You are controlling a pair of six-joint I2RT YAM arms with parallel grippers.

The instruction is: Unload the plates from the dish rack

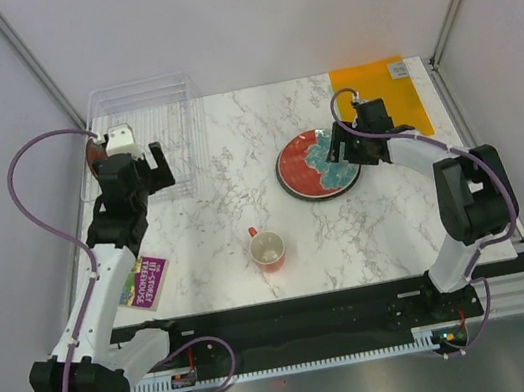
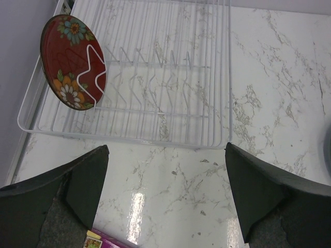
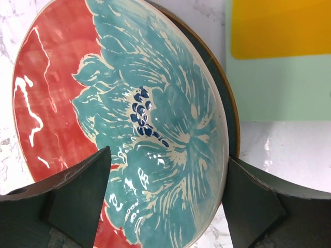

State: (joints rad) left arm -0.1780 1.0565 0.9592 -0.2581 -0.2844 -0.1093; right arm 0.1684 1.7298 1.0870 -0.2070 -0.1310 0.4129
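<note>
A red floral plate (image 2: 72, 62) stands on edge in the left end of the dish rack (image 2: 155, 77), a clear tray with a white wire grid (image 1: 143, 126). My left gripper (image 2: 166, 191) hovers open over bare marble just in front of the rack, nothing between its fingers (image 1: 132, 168). At centre right, a red plate with a teal flower (image 3: 129, 119) lies on top of a dark teal plate (image 3: 230, 103); the stack (image 1: 313, 169) rests on the table. My right gripper (image 3: 165, 196) is open over the stack's right rim (image 1: 353, 147), holding nothing.
A small red mug (image 1: 267, 249) stands upright near the middle front. A purple booklet (image 1: 145, 281) lies by the left arm. An orange sheet (image 1: 374, 85) lies at the back right, with a pale green sheet (image 3: 279, 88) beside it. Walls enclose the table on both sides.
</note>
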